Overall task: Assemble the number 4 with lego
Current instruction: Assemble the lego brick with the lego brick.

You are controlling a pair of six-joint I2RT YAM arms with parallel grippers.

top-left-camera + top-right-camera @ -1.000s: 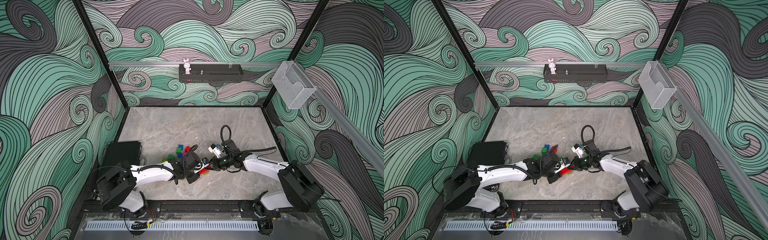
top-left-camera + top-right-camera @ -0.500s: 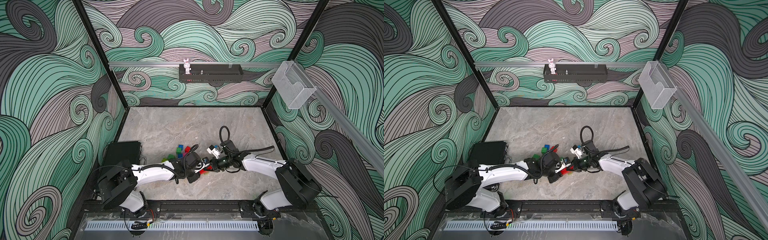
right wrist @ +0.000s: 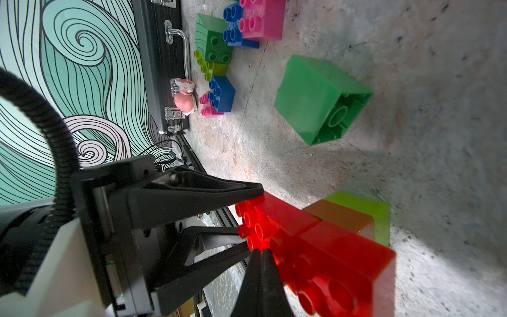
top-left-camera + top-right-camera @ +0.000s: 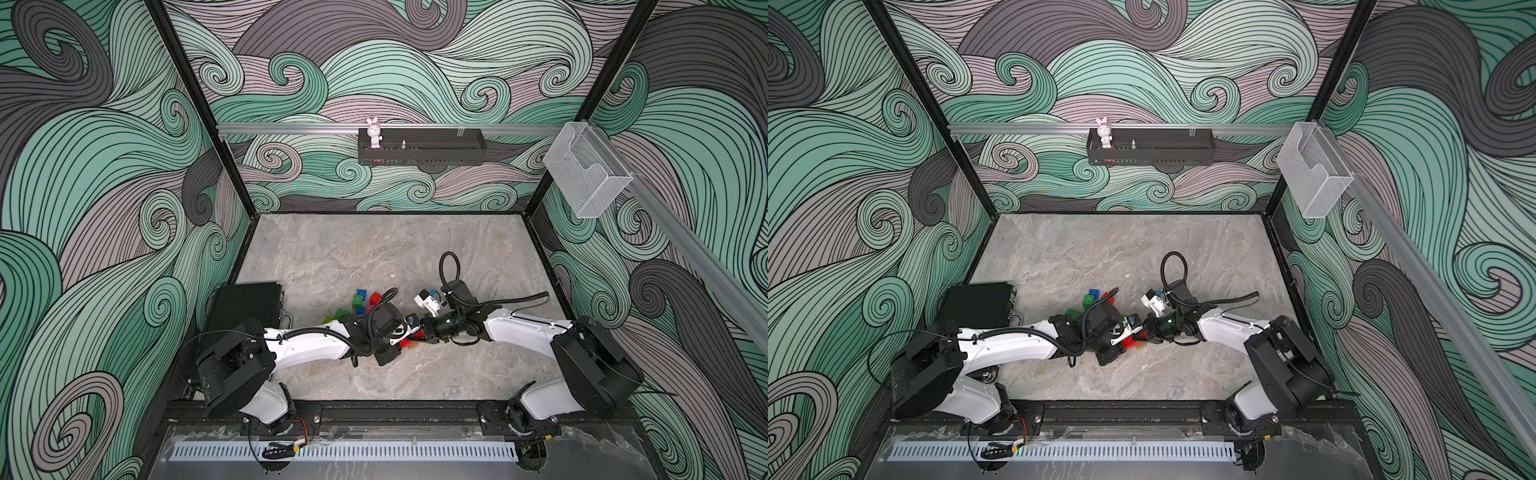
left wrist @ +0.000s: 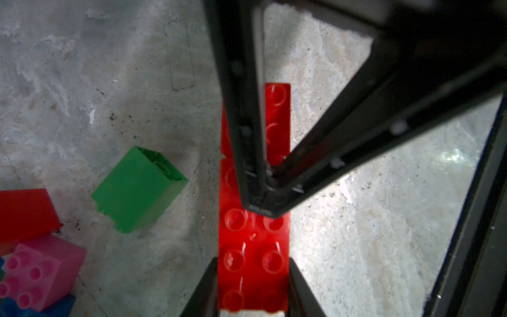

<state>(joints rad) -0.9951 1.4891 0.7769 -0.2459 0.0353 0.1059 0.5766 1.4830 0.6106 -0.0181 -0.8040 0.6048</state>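
Red strip, lower centre in a top view, lies arm-to-arm; left gripper clamps one end; right gripper, closed and empty, touches its studs.

About twelve bricks, two arms

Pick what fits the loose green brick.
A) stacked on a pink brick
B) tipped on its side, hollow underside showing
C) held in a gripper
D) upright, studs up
B: the green brick lies on its side, hollow underside showing, apart from the red row.
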